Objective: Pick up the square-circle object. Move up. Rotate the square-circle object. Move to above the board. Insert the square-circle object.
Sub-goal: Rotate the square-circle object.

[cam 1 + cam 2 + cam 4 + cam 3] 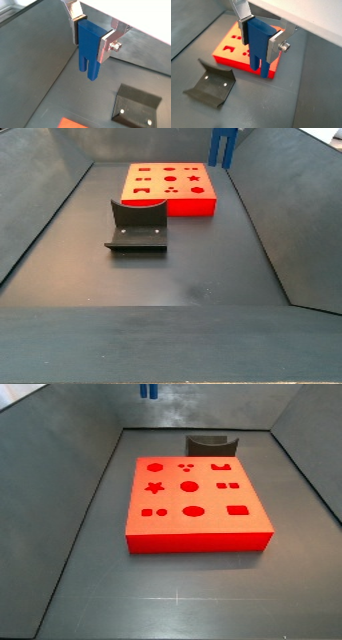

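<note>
High above the floor of the enclosure, the two-finger gripper (pixel 264 39) has its silver plates closed on the small blue square-circle object (pixel 256 42), a narrow peg-like block whose two prongs hang downward. In both side views only the prong end (pixel 147 391) shows at the upper edge of the frame, so the gripper body is out of sight there. The large flat red-orange board (pixel 194 506) with darker shape cutouts lies on the floor well below.

Risks, as judged from this pose: the piece is held near its upper end, so a rotation could let it pivot or slip between the pads; a small angular error would set the prongs against the board's top face rather than into a cutout, and they could jam. Which cutout fits cannot be told.

Surface and room: dark grey matt floor (pixel 201 278), sloped grey walls on all sides. The dark L-shaped fixture (pixel 136 226) stands just beside the board, apart from the descent path.
</note>
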You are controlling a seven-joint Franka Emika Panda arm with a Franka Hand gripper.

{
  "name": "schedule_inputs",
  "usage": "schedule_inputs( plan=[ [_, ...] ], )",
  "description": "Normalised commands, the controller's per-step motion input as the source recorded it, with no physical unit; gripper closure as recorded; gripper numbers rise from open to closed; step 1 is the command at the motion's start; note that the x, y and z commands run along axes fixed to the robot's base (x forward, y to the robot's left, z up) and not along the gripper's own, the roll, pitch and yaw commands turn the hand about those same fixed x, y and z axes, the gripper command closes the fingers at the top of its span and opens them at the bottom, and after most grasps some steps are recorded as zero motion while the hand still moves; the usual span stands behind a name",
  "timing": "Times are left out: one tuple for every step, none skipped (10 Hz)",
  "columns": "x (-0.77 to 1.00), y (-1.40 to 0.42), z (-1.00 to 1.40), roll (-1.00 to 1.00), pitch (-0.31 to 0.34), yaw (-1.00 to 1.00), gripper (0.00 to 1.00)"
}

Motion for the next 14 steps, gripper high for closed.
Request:
schedule_inputs(
  plan=[
    [0.03, 0.01, 0.0, -0.05, 0.103, -1.0, 1.0],
    [0.04, 0.01, 0.01, -0.06, 0.127, -1.0, 1.0],
    [0.04, 0.01, 0.01, -0.07, 0.144, -1.0, 1.0],
    [0.05, 0.01, 0.01, -0.07, 0.146, -0.74, 1.0],
    [0.05, 0.01, 0.01, -0.07, 0.135, -0.44, 1.0],
    [0.06, 0.01, 0.01, -0.07, 0.128, -0.27, 1.0],
    [0.08, -0.01, 0.0, -0.01, 0.018, -1.0, 1.0],
    [0.07, -0.01, 0.0, -0.01, 0.017, -1.0, 1.0],
    [0.06, 0.0, -0.01, -0.01, 0.018, -1.0, 1.0],
    [0.06, 0.0, -0.01, -0.01, 0.02, -1.0, 1.0],
    [0.06, 0.01, -0.02, -0.01, 0.021, -1.0, 1.0],
    [0.05, 0.01, -0.02, -0.01, 0.022, -1.0, 1.0],
    [0.05, 0.01, -0.02, -0.01, 0.024, -1.0, 1.0],
    [0.05, 0.01, -0.02, -0.01, 0.026, -1.0, 1.0]
  ],
)
